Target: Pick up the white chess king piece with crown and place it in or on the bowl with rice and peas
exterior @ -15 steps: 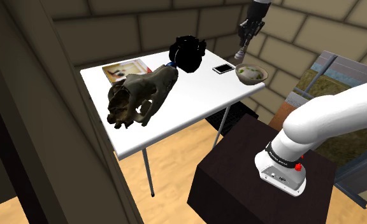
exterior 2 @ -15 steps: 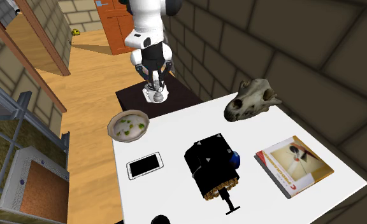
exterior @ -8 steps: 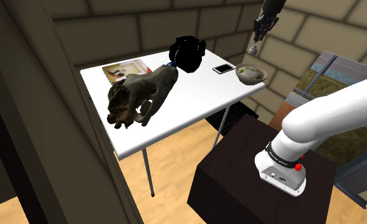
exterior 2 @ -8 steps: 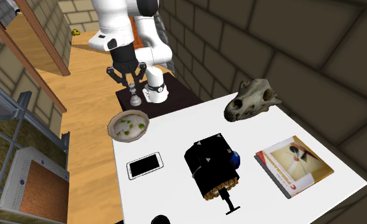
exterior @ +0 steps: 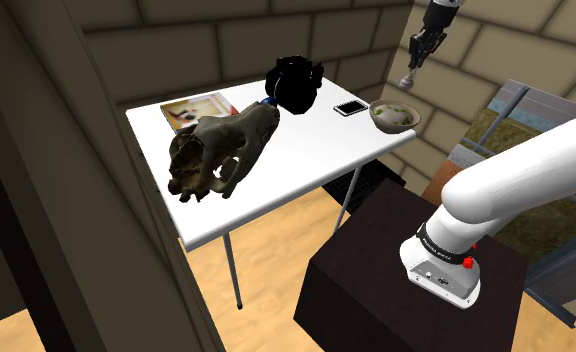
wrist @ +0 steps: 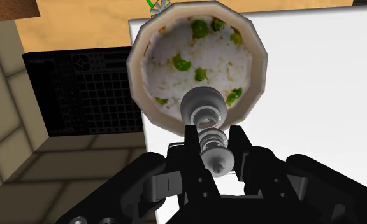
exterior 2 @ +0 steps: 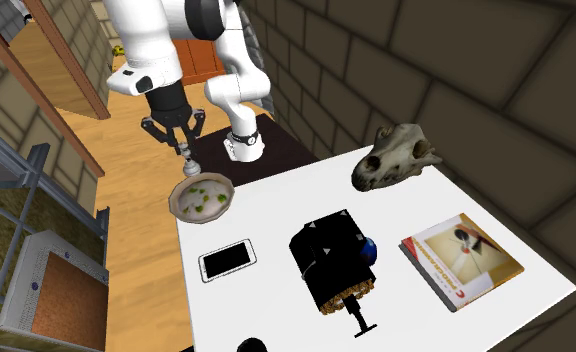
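Gripper [wrist: 215, 145] tight around chess king [wrist: 204, 110] (above bowl [wrist: 136, 62])

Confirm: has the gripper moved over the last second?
Yes. The gripper, shut on the chess king, has shifted toward the second exterior view's left, from the dark stand to the edge of the rice bowl.

Animal skull [exterior 2: 396, 155] at one desk [exterior 2: 286, 205] corner; book [exterior 2: 461, 258] at next corner; black boxy obj [exterior 2: 333, 262] mid-desk, phone [exterior 2: 227, 260] flat just beside it.
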`<state>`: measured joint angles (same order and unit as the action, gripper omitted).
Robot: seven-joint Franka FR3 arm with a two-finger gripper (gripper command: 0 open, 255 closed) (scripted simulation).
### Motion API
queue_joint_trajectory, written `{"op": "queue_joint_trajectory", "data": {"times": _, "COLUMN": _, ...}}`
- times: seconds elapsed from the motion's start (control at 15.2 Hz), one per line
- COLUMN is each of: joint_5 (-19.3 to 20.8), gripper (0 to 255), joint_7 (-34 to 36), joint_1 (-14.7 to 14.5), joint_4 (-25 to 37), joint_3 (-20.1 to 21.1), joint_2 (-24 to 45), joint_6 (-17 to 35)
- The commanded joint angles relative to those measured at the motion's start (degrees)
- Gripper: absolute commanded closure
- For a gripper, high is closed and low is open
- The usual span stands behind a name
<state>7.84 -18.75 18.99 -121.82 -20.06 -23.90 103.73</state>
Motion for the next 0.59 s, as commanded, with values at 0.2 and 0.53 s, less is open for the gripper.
{"op": "queue_joint_trajectory", "data": {"times": 0.2, "joint_5": 0.28, "gripper": 255, "joint_7": -0.22, "joint_1": 0.23, "joint_4": -3.69, "joint_3": -0.57, "joint_2": 0.1, "joint_6": 3.84}}
{"op": "queue_joint_trajectory", "data": {"times": 0.53, "joint_5": 0.5, "gripper": 255, "joint_7": -0.19, "joint_1": 0.37, "joint_4": -7.29, "joint_3": -0.99, "joint_2": 0.38, "joint_6": 7.72}}
